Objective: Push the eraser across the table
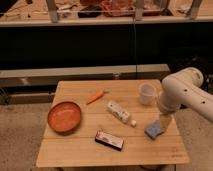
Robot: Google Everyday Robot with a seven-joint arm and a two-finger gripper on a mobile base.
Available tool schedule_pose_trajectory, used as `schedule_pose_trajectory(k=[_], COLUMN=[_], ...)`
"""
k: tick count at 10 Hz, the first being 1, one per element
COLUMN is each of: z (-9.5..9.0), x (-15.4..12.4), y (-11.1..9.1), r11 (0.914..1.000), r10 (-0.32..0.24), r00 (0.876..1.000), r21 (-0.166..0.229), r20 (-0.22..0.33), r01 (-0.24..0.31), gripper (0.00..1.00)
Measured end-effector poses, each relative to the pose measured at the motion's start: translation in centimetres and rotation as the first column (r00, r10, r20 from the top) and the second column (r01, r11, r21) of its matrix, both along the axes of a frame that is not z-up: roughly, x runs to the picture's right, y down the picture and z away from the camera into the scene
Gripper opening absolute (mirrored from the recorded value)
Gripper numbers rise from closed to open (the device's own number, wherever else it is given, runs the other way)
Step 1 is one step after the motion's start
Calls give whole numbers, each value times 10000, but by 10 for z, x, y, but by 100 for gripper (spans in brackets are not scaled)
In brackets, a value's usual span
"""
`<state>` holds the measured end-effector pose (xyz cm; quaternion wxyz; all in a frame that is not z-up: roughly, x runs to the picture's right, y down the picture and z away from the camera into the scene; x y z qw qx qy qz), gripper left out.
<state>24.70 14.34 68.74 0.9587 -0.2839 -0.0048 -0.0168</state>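
Eraser (109,140) untouched near the front edge of the table (75,152); gripper (165,122) well apart on the right side, jaws spread, holding nothing.
Risks as I see them: the gripper hangs well above the blue sponge (155,130), but I could drag that along if I go low on the way over. White tube (120,113) lies just behind the eraser, and a push toward the back jams into it; a push left heads for the orange bowl (64,116). The front edge is close, so off-centre contact could spin the eraser or tip it off. Carrot (95,96) and cup (146,93) look out of the way.
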Motion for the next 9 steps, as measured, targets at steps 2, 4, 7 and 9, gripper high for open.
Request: schedule_pose_trajectory(k=[2, 4, 7, 9], z=[0, 4, 7, 7], x=[-3, -6, -20, -24], y=[3, 16, 33, 42], r11=[9999, 9995, 9980, 9969], r10=[-118, -310, -562, -699], r00=[9998, 9986, 9951, 9928], r21=[0, -89, -237, -300], r20=[130, 422, 809, 977], r01=[118, 314, 583, 731], gripper=[80, 80, 80, 80])
